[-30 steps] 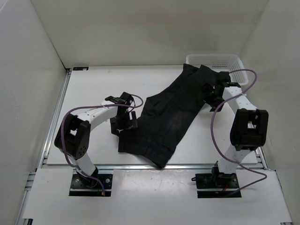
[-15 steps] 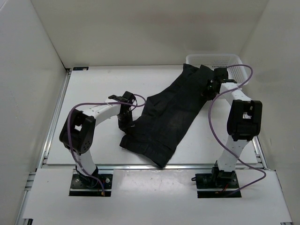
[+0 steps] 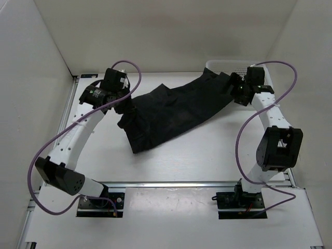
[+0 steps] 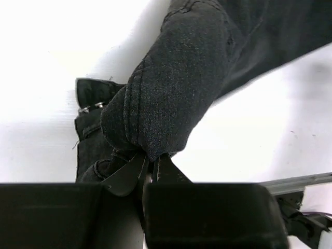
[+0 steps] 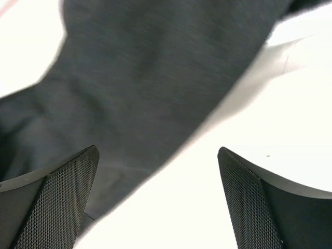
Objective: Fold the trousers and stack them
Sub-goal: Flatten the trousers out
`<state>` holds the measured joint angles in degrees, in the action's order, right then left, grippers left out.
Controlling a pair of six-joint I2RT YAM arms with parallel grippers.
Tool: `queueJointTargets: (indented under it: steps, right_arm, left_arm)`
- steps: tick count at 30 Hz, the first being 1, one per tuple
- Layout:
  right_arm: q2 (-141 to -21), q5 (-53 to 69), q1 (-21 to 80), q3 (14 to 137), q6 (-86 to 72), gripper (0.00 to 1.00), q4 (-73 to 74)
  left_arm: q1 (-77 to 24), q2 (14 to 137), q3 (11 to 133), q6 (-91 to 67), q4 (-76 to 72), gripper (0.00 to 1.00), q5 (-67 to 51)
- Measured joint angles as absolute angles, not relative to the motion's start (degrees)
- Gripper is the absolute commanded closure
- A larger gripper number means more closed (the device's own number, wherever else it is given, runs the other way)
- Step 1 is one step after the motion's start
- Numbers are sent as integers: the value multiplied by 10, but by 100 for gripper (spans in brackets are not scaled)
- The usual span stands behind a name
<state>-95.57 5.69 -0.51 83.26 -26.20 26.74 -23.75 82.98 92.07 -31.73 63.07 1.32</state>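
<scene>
The black trousers (image 3: pixel 171 116) lie crumpled in a diagonal band from the near left to the far right of the white table (image 3: pixel 218 150). My left gripper (image 3: pixel 125 108) is at their left end, shut on a bunched fold of the fabric. In the left wrist view the trousers (image 4: pixel 176 88) hang from the pinched gripper (image 4: pixel 154 162), lifted off the table. My right gripper (image 3: pixel 232 88) hovers open over their far right end. The right wrist view shows its gripper (image 5: pixel 158 151) spread wide, nothing between the fingers, with the trousers (image 5: pixel 155 78) below.
A white mesh basket (image 3: pixel 228 64) stands in the far right corner, partly behind the right arm. White walls close in the table on the left, back and right. A metal rail (image 3: pixel 171 183) runs along the near edge.
My left gripper shut on the trousers' near-left edge and carried it up and to the far left, dragging the cloth. My right gripper closed briefly, then opened and rose toward the basket.
</scene>
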Motion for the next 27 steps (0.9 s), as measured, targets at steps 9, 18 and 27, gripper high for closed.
queueJointTargets:
  steps: [9, 18, 27]
  right_arm:
    - [-1041, 133, -15, 750, -305, 0, 202]
    - [-1091, 207, -10, 776, -331, 100, 122]
    - [-1082, 183, 10, 1068, -293, 100, 265]
  left_arm:
    - [-238, 797, 972, -310, 695, 90, 25]
    - [-238, 797, 991, -306, 720, 90, 25]
    - [-238, 804, 990, -305, 711, 90, 6]
